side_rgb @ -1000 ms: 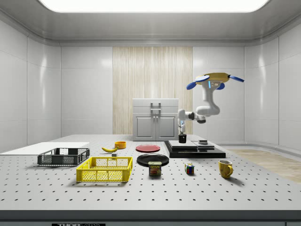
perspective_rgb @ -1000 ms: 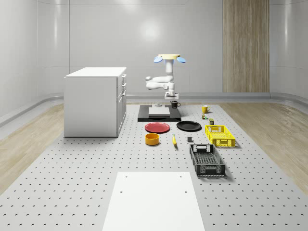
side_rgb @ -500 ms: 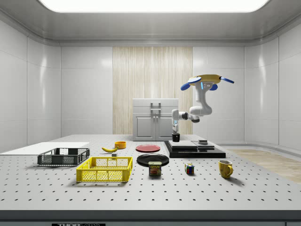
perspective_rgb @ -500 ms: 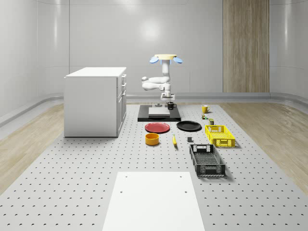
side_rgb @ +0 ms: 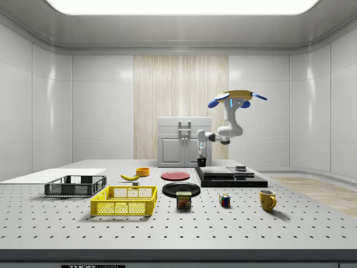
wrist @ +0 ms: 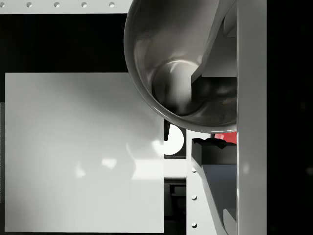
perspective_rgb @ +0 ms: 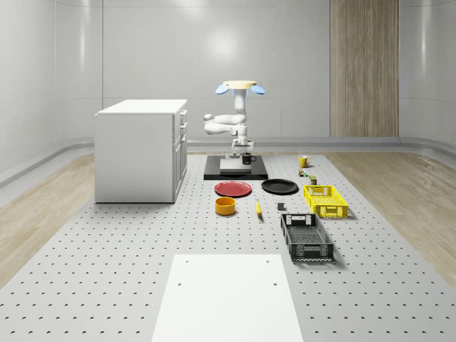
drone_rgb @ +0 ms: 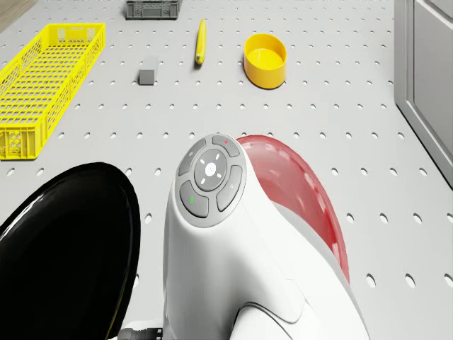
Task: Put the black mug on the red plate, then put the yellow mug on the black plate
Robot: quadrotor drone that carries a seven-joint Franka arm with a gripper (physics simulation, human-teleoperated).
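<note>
The drone (perspective_rgb: 241,87) hovers over the black platform (perspective_rgb: 258,173) at the back of the table. Its arm hangs down, with the gripper (perspective_rgb: 245,150) shut on the black mug (perspective_rgb: 246,158), which is held a little above the platform. In the side view the black mug (side_rgb: 201,162) hangs above the platform's left end, to the right of the red plate (side_rgb: 175,175). The wrist view looks into the black mug (wrist: 178,73). The red plate (perspective_rgb: 233,189) and black plate (perspective_rgb: 279,187) lie side by side in front of the platform. The yellow mug (perspective_rgb: 303,161) stands off to the whole-scene view's right.
A white cabinet (perspective_rgb: 139,149) stands at the whole-scene view's left. A white slab (perspective_rgb: 234,165) lies on the platform. In front of the plates are a yellow bowl (perspective_rgb: 225,206), a banana (perspective_rgb: 258,207), a yellow crate (perspective_rgb: 325,200) and a black crate (perspective_rgb: 306,236).
Drone, arm and held black mug have shifted toward the whole-scene view's left and also toward the side view's left, nearer the red plate. Everything on the table has stayed put.
</note>
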